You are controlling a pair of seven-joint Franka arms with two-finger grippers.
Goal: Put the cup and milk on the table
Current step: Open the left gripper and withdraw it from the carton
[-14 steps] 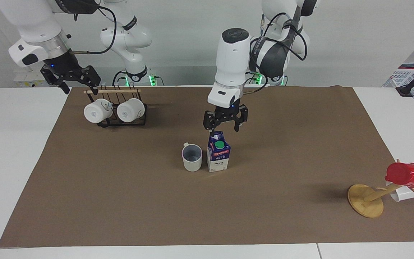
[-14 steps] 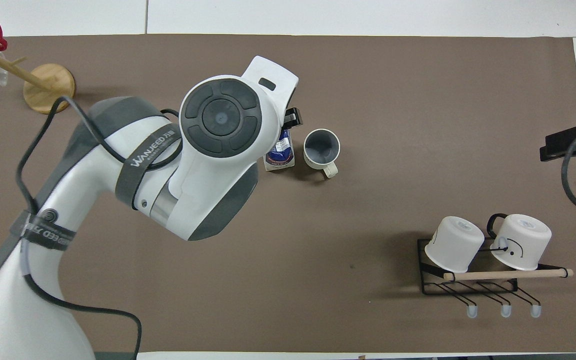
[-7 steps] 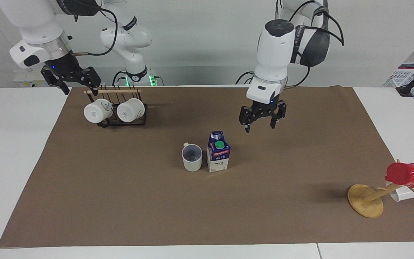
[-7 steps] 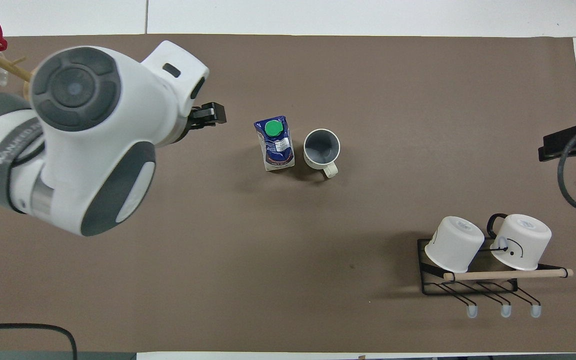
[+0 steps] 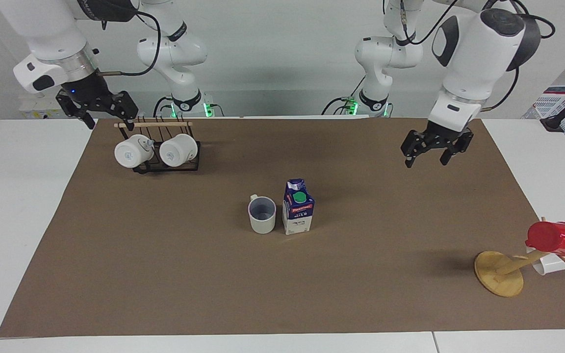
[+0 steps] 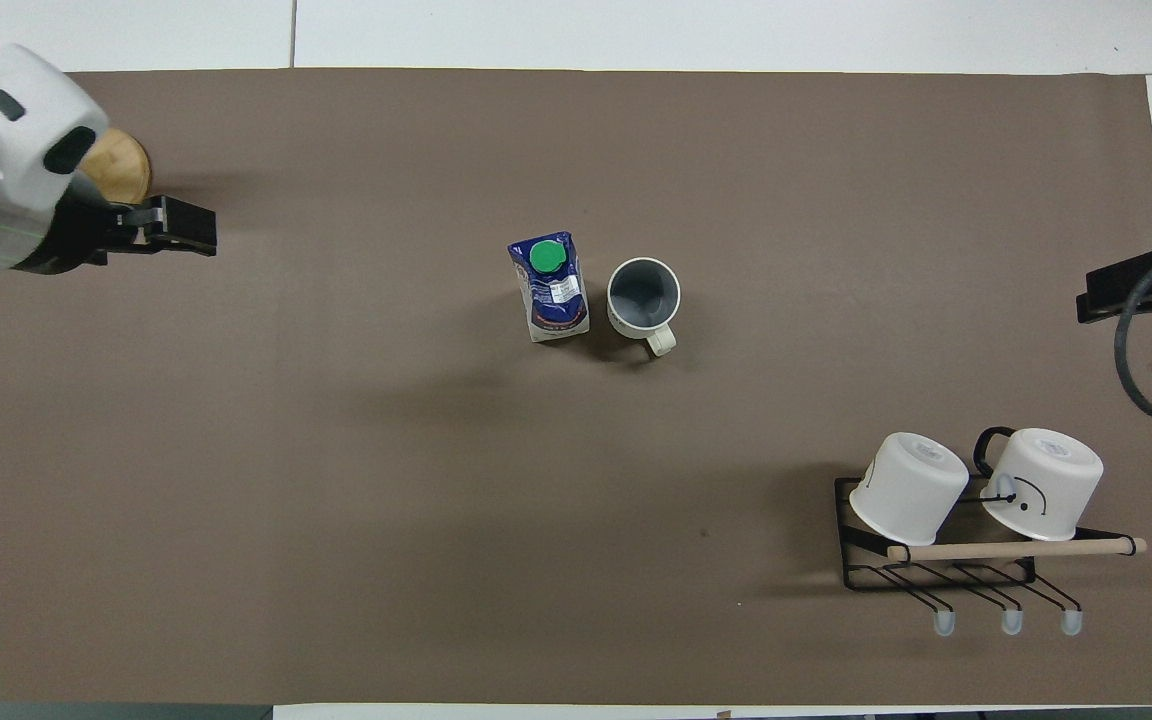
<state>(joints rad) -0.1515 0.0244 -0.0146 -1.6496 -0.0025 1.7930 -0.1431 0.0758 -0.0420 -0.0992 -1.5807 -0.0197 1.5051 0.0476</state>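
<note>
The cup [image 5: 262,215] [image 6: 643,297], off-white with a grey-blue inside, stands upright in the middle of the brown mat [image 5: 165,274] on the white table [image 5: 17,206]. The milk [image 5: 298,208] [image 6: 549,290], a blue and white carton with a green cap, stands upright right beside the cup, toward the left arm's end. My left gripper [image 5: 427,158] [image 6: 198,228] hangs open and empty over bare mat, well clear of the carton. Over the mat's corner by the mug rack, my right gripper [image 5: 110,120] [image 6: 1096,295] waits open and holds nothing.
A black wire rack [image 5: 165,164] [image 6: 866,560] with two white mugs sits near the right arm's base. A wooden mug tree [image 5: 499,274] [image 6: 126,165] carrying a red cup [image 5: 554,239] stands at the left arm's end, far from the robots.
The left arm has lifted from just above the milk and swung toward its own end of the table. Cup, milk and right arm have not moved.
</note>
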